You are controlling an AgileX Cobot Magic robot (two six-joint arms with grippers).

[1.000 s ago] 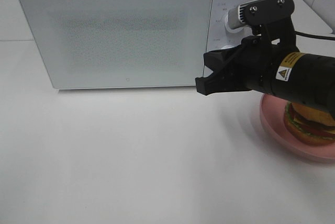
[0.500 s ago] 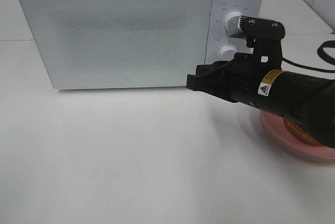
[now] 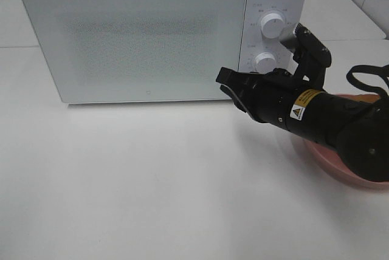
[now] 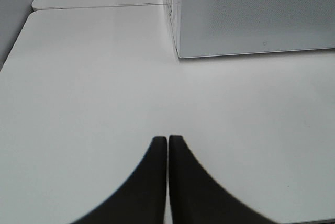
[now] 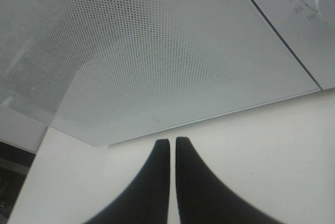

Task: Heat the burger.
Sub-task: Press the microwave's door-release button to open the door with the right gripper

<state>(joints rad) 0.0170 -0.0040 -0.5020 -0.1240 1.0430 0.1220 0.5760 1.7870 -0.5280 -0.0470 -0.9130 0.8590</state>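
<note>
The burger is hidden behind my right arm in the exterior high view. Only the edge of its pink plate [image 3: 316,158] shows at the right. The white microwave [image 3: 134,41] stands at the back with its door closed. My right gripper [image 3: 226,80] is shut and empty, rolled to one side, just in front of the door's lower right corner. In the right wrist view its fingertips [image 5: 168,141] meet below the microwave door [image 5: 131,51]. My left gripper [image 4: 167,140] is shut and empty over bare table, with the microwave [image 4: 251,14] ahead and to one side.
Two white knobs [image 3: 271,25] [image 3: 265,61] sit on the microwave's right panel, close above my right arm. A black cable [image 3: 368,76] loops behind that arm. The white table [image 3: 121,181] stretches in front of the microwave.
My right arm has dropped lower and rolled, its gripper tip swinging left toward the door's lower right corner. The arm now covers the burger, which showed a second ago.
</note>
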